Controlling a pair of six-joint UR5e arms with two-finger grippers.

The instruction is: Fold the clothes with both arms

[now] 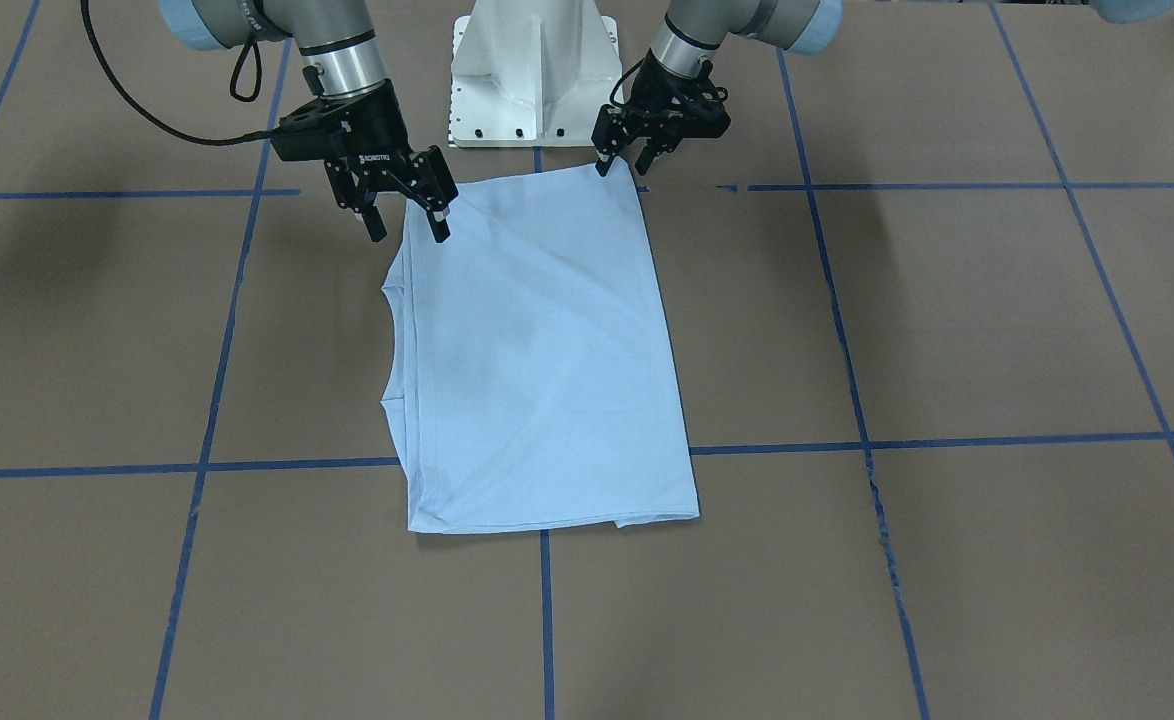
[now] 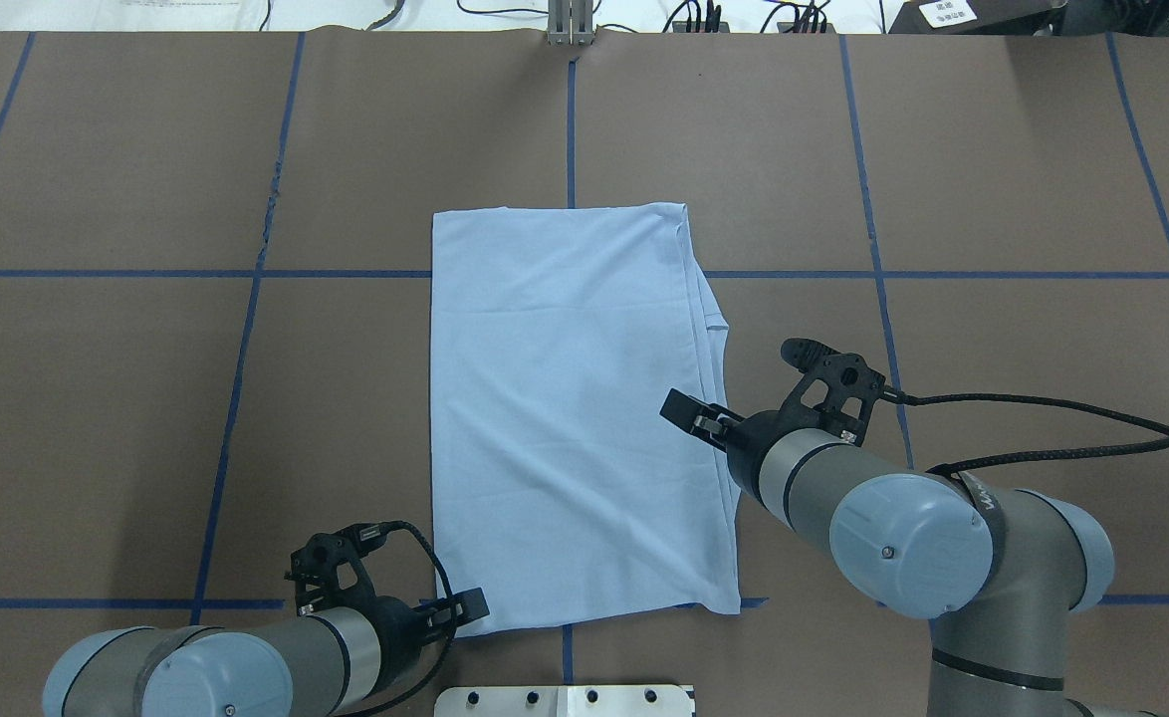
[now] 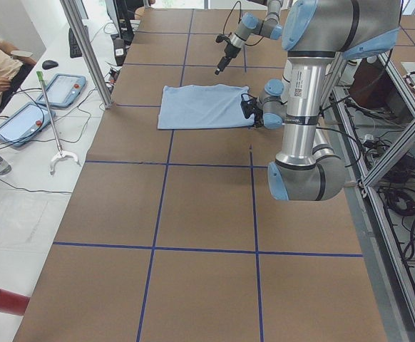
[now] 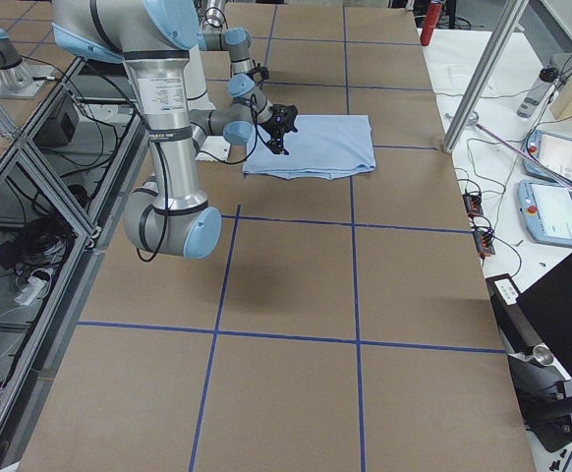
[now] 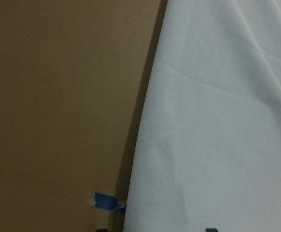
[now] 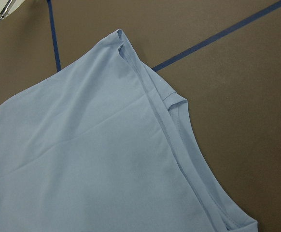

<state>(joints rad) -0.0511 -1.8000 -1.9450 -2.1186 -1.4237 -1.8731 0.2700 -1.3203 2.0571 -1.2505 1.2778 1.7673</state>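
The light blue T-shirt (image 1: 547, 350), folded to a long rectangle, lies flat mid-way across the brown paper-covered table (image 1: 947, 330); the black two-finger right gripper (image 1: 407, 222) hangs over its collar-side corner nearest the robot, jaws wide; the black left gripper (image 1: 624, 160) sits at the other robot-side corner, jaws apart, empty.

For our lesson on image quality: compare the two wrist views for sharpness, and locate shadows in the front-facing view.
Left wrist view: dim and soft, the T-shirt edge blurred, a dark shadow beside it. Right wrist view: sharp, hem stitching readable. Front-facing view: broad soft shadows on the table at both sides.
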